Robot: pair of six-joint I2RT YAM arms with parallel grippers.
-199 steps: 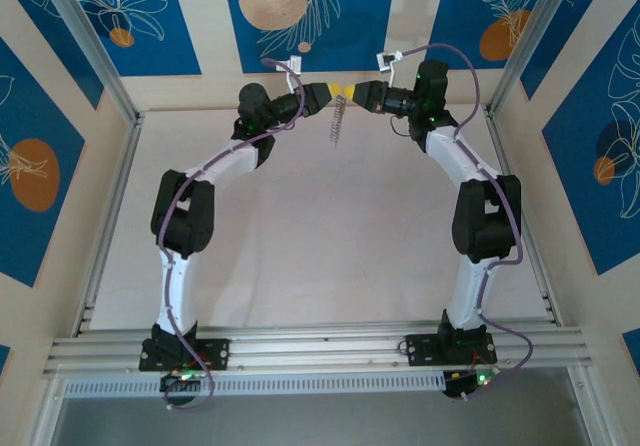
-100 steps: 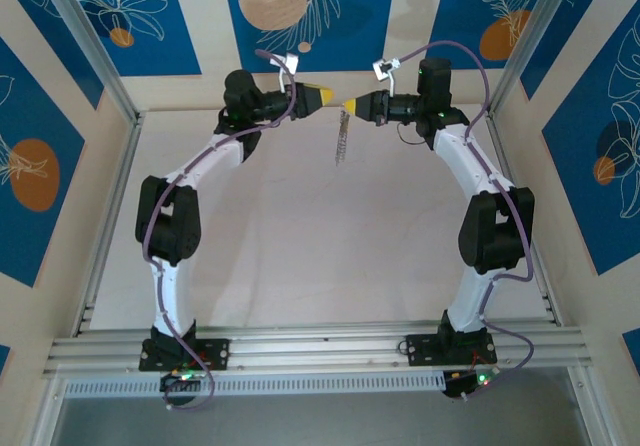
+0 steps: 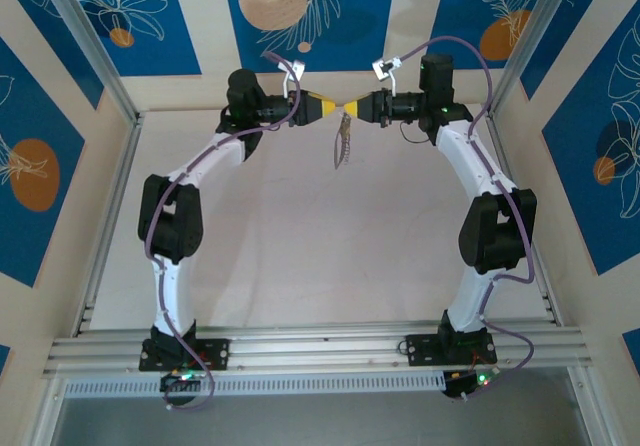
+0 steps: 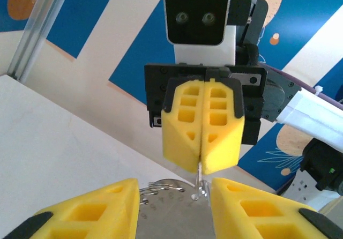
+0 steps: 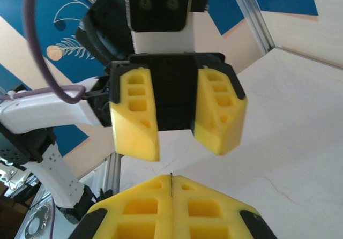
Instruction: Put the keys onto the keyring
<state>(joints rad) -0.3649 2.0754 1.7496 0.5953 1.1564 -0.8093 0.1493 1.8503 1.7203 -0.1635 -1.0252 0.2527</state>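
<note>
High at the back of the table my two grippers meet tip to tip. My right gripper (image 3: 351, 107) is shut on a thin metal wire seen edge-on, the keyring (image 4: 199, 172). From it the keys (image 3: 342, 142) dangle as a short silvery string. In the left wrist view the keys (image 4: 177, 209) show as a flat silvery plate with wire loops, low between my yellow fingers. My left gripper (image 3: 327, 107) is open, its pads either side of the right gripper's tip. In the right wrist view the left gripper (image 5: 182, 152) has nothing between its pads, just above the shut right gripper (image 5: 171, 179).
The pale tabletop (image 3: 320, 236) lies far below both grippers. A blue and beige patterned back wall (image 3: 320, 26) stands close behind them. Aluminium frame posts (image 3: 100, 86) rise at the back corners and a rail (image 3: 320, 346) runs along the near edge.
My left gripper drew away to the left half a second ago and has come back to the right gripper's tip. The keys stayed hanging from the right gripper, swinging a little.
</note>
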